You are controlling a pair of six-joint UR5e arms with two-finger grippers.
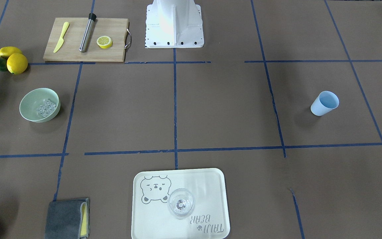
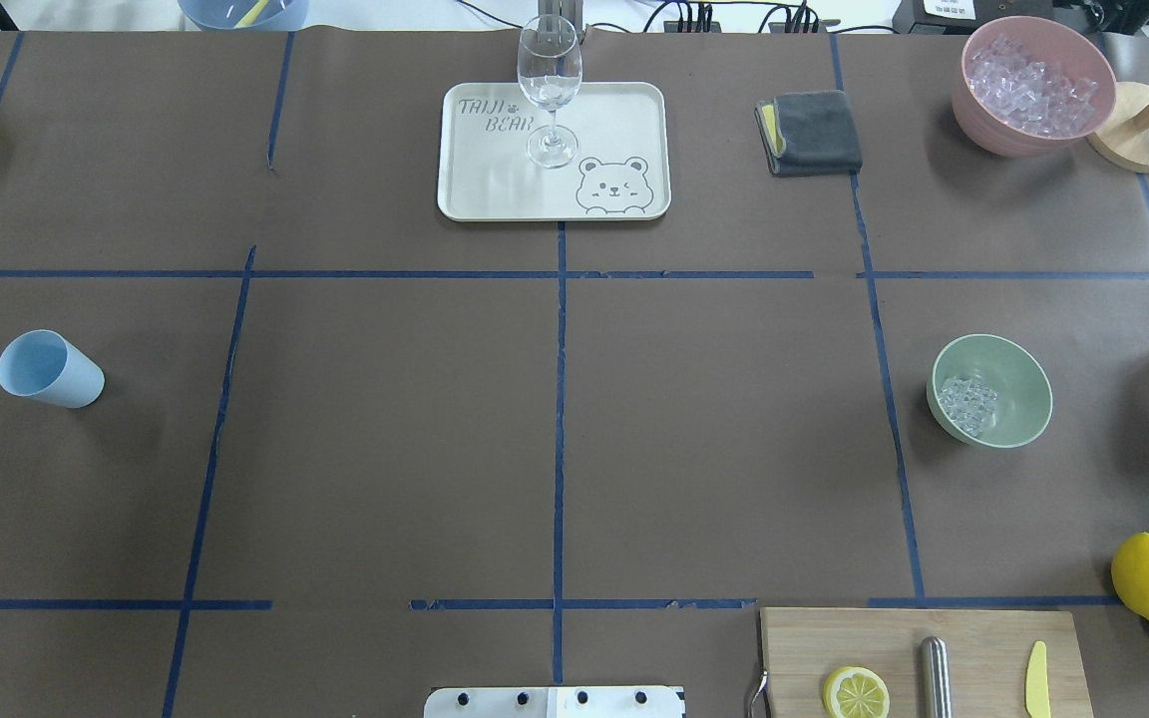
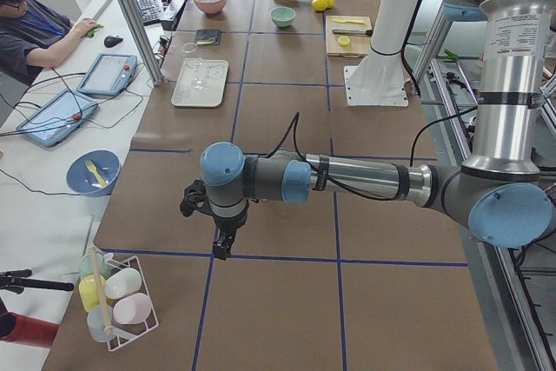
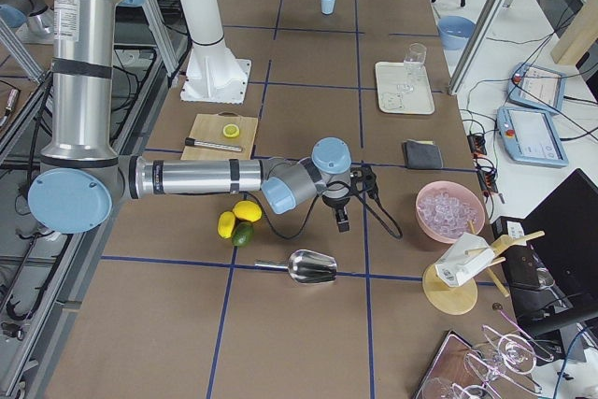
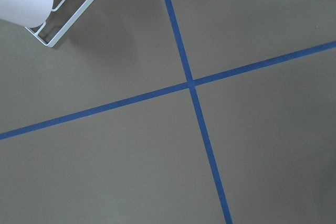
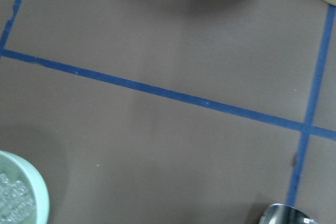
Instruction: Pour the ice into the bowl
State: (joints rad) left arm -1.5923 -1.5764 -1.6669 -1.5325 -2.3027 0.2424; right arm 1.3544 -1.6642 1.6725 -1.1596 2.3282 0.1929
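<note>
ice point(image 2: 968, 404) in upright round bowl point(image 2: 1020, 384), mouth skyward; left pincer point(image 3: 222, 249) and right pincer point(image 4: 342, 222) state unclear

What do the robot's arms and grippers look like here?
Both the left arm and right arm are silver tubes with grey joints and light-blue caps. Each carries a white printed label, a black cable, and a small black gripper: left gripper, right gripper.
</note>
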